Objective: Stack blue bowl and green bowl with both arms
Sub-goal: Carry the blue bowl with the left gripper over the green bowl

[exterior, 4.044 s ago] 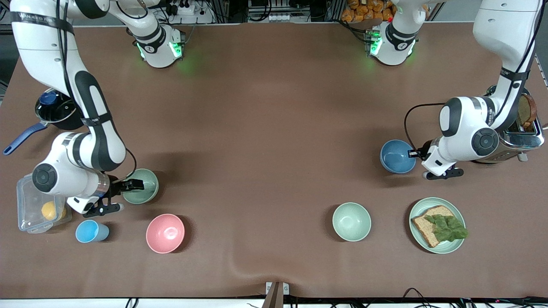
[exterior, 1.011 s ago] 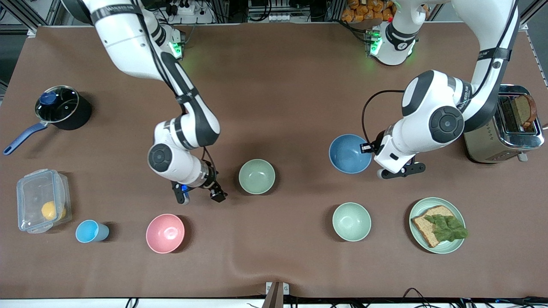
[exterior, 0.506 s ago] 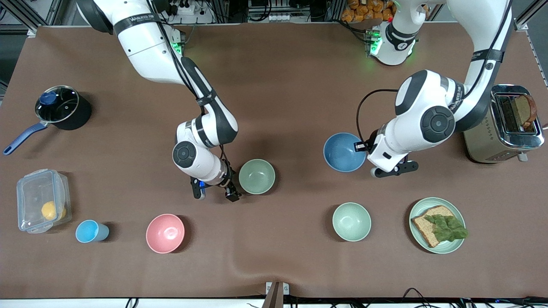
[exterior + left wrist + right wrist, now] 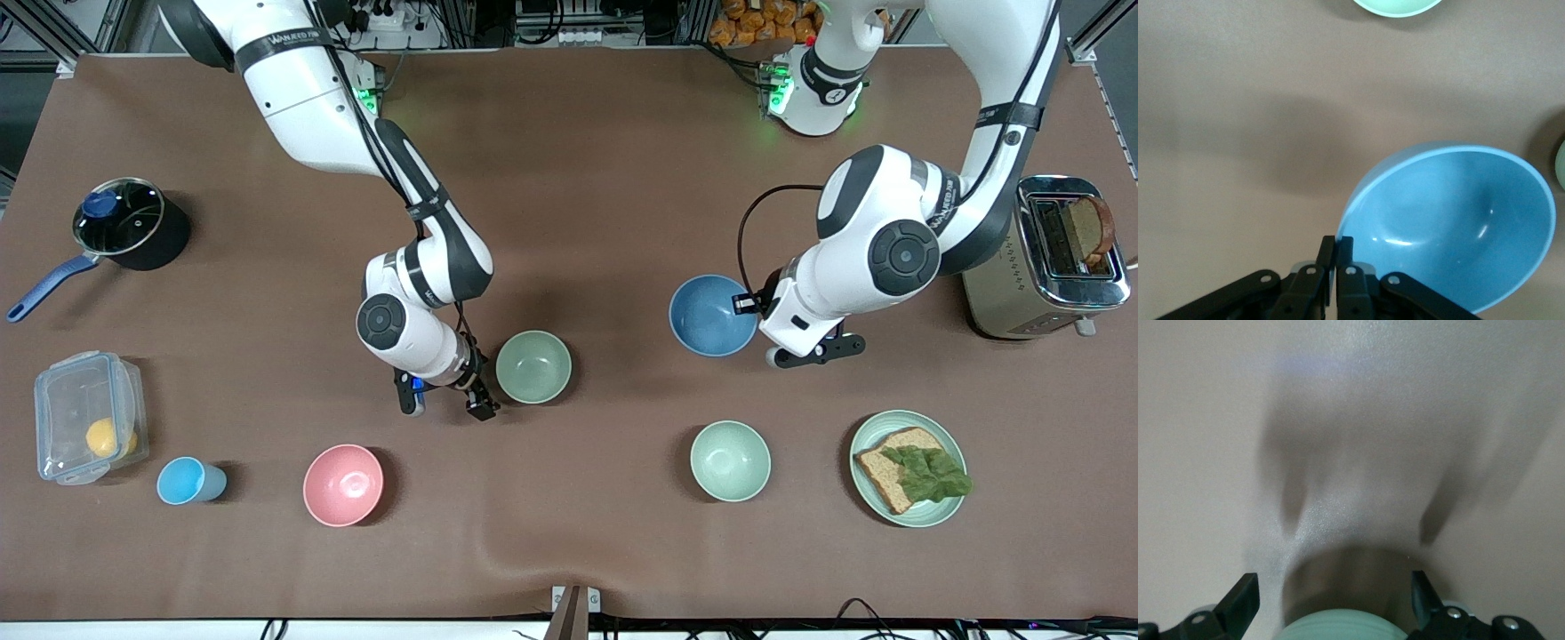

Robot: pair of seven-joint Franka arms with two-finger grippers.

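Note:
The blue bowl (image 4: 711, 316) hangs tilted above the table, held by its rim. My left gripper (image 4: 754, 306) is shut on that rim; in the left wrist view the shut gripper (image 4: 1337, 248) pinches the edge of the blue bowl (image 4: 1458, 223). The green bowl (image 4: 533, 366) sits upright on the table near the middle, toward the right arm's end from the blue bowl. My right gripper (image 4: 446, 400) is open and empty, just beside the green bowl. In the right wrist view the open gripper (image 4: 1333, 597) flanks the green bowl's edge (image 4: 1345, 632).
A paler mint bowl (image 4: 730, 460) and a plate with bread and lettuce (image 4: 942, 514) lie nearer the camera. A pink bowl (image 4: 343, 484), light-blue cup (image 4: 188, 481), plastic box (image 4: 53, 391) and pot (image 4: 124, 222) are at the right arm's end. A toaster (image 4: 1005, 302) is at the left arm's end.
My right gripper carried the green bowl to the table's middle, let it go and stays open beside it. My left gripper lifted the blue bowl and moved it toward the green bowl.

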